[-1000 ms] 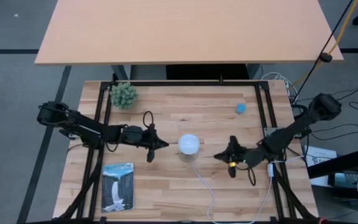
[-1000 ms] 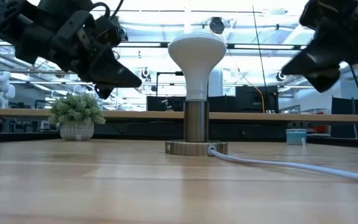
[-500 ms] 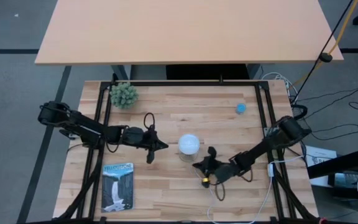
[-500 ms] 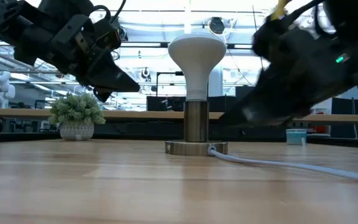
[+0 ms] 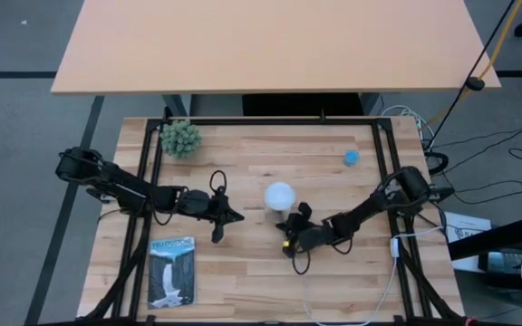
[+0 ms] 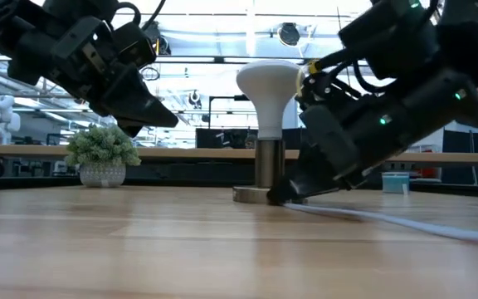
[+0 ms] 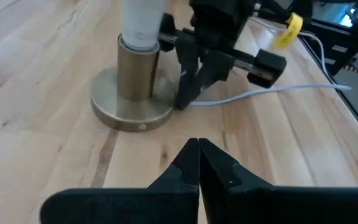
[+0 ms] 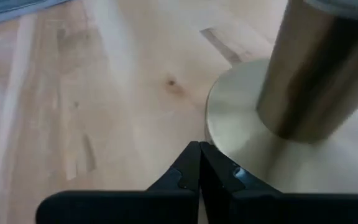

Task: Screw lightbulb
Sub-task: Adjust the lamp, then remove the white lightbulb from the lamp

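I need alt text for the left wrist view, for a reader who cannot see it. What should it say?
A white lightbulb stands in a brass-coloured socket on a round base on the wooden table. The right gripper, jaws shut, touches the table beside the base, near a white cord. The left gripper, jaws shut, points toward it from nearby.

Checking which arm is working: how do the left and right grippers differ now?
The right gripper is low, at the brass socket base under the lightbulb; the left gripper hovers clear to the side. The right points down at the table; the left sits higher. Both are shut and empty.
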